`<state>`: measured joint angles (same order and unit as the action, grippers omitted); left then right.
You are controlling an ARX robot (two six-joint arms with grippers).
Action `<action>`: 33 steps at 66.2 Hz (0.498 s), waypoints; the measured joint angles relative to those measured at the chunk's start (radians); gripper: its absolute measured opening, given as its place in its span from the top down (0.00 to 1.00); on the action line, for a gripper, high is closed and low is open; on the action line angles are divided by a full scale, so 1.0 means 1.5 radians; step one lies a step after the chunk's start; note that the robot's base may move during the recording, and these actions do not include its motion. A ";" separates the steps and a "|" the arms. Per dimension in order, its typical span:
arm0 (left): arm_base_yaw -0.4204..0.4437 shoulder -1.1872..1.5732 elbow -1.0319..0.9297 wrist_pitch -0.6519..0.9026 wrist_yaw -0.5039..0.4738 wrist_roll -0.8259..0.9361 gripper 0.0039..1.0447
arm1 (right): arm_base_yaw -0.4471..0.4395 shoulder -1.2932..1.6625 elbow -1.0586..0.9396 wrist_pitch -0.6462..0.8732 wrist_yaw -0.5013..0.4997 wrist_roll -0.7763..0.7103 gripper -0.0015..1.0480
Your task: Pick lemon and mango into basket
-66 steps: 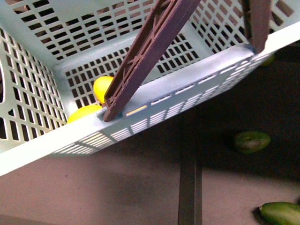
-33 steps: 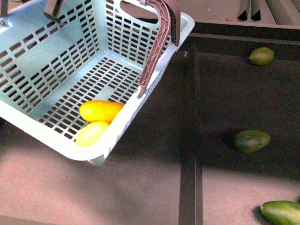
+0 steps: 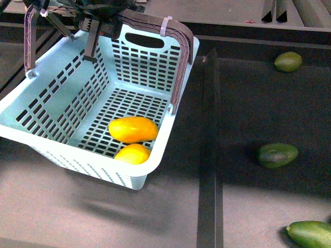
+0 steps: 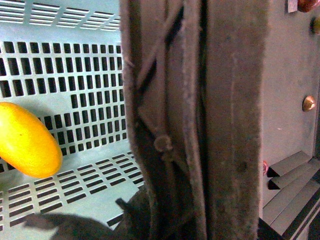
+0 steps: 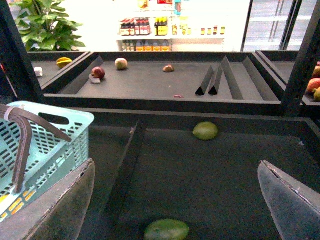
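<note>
Surface: dark table (image 3: 258, 206), split by a raised black divider (image 3: 209, 155) running away from the robot just right of the basket (image 3: 62, 93). Further trays and a lit shop shelf of bottles show in the right wrist view beyond the table's far rail.

Basket: teal, lattice-walled, at the table's left, tilted, its near right corner lowest. Brown handle (image 3: 178, 57) arches over the far end.

Mango (image 3: 133, 129): inside the basket, on the floor by the near right wall, lying lengthwise.

Lemon (image 3: 133, 153): inside the basket, just nearer than the mango and touching it, in the low corner.

Avocados: one (image 3: 277, 155) right of the divider, level with the basket's near edge; one (image 3: 288, 61) farther back; one (image 3: 310, 233) at the near right edge. All well apart from the basket.

Left pincer (image 3: 88, 15): over the basket's far rim at the handle; the handle fills the left wrist view; whether it is clamped cannot be told.

Right pincer (image 5: 175, 200): fingers (image 5: 55, 205) wide apart, nothing between them, above bare table right of the basket.

Open room: bare table near the robot and between the avocados.
</note>
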<state>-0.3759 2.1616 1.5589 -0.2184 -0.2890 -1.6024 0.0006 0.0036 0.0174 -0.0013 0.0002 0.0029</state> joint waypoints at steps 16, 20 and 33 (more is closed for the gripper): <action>0.009 -0.040 -0.039 0.019 -0.003 0.004 0.42 | 0.000 0.000 0.000 0.000 0.000 0.000 0.08; 0.012 -0.069 -0.053 0.011 -0.013 0.004 0.32 | 0.000 0.000 0.000 0.000 0.000 0.000 0.08; 0.025 -0.221 -0.147 -0.099 -0.084 0.054 0.07 | 0.000 0.000 0.000 0.000 0.000 0.000 0.08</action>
<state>-0.3386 1.8297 1.3388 -0.3672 -0.4152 -1.5215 0.0006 0.0036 0.0174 -0.0013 0.0006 0.0032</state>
